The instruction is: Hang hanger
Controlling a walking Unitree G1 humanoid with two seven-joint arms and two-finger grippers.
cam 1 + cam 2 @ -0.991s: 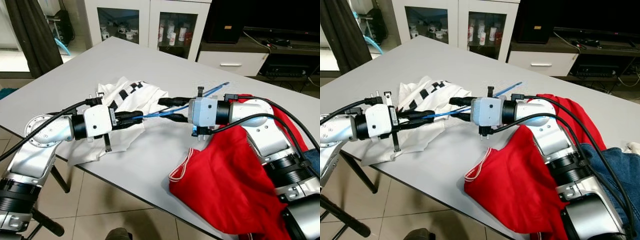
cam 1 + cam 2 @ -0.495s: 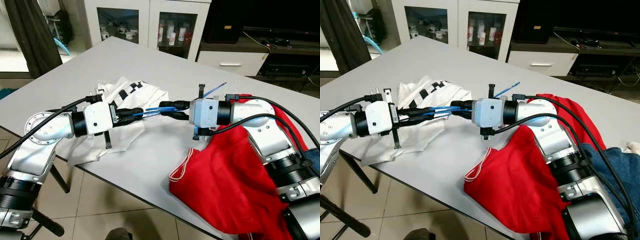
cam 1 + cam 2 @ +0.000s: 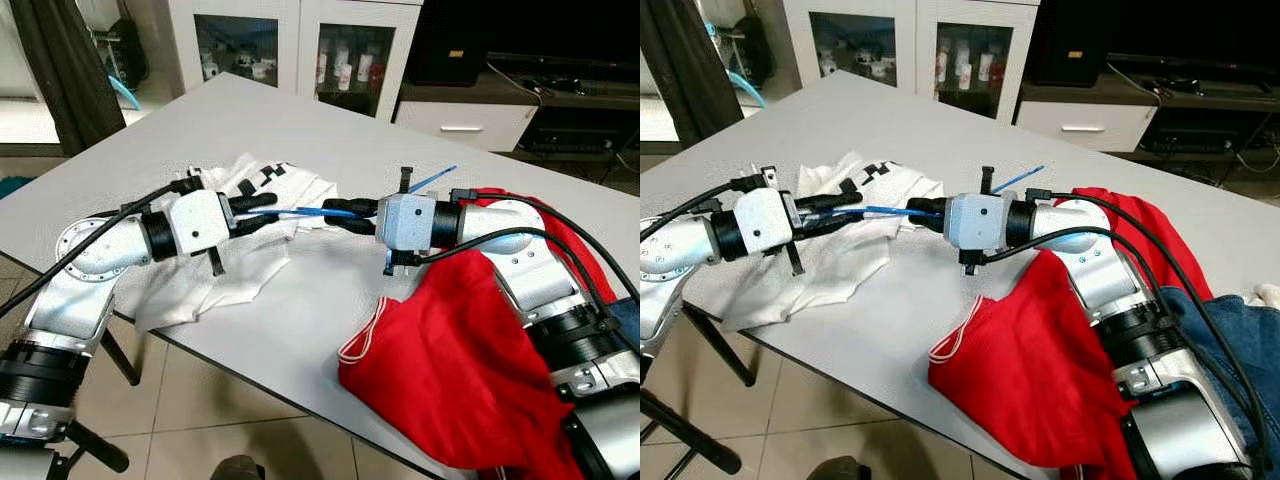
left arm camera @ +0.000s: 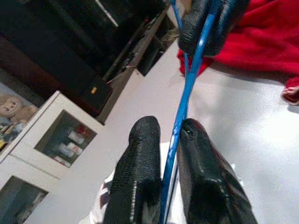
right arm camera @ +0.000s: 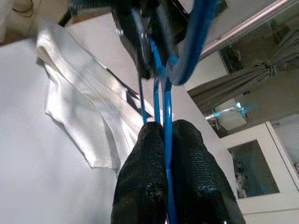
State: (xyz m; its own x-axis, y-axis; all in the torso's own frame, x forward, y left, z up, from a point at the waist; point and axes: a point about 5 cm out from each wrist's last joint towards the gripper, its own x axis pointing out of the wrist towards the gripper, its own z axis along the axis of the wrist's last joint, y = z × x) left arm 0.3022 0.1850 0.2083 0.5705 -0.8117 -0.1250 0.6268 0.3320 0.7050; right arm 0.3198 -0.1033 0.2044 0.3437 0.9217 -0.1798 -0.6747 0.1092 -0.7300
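Note:
A thin blue wire hanger (image 3: pixel 300 212) is held level above the grey table (image 3: pixel 330 140), between my two grippers. My left gripper (image 3: pixel 268 208) is open a little around one end of it, over the white garment with a black checked pattern (image 3: pixel 240 255). My right gripper (image 3: pixel 340 215) is shut on the other part, and a blue end (image 3: pixel 432 180) sticks out behind its wrist. In the left wrist view the blue hanger (image 4: pixel 187 88) runs between the black fingers (image 4: pixel 140 177). In the right wrist view the hanger (image 5: pixel 164 116) is pinched between the fingers (image 5: pixel 147 177).
A red garment (image 3: pixel 450 370) lies at the table's near right edge under my right arm, with blue jeans (image 3: pixel 1230 330) beside it. White glass-door cabinets (image 3: pixel 290 45) and a dark TV stand (image 3: pixel 560 100) stand beyond the table. A dark curtain (image 3: pixel 55 70) hangs at the far left.
Both grippers have stayed at about the same height and the left wrist has turned and moved a little away from me; the hanger now lies flatter between them.

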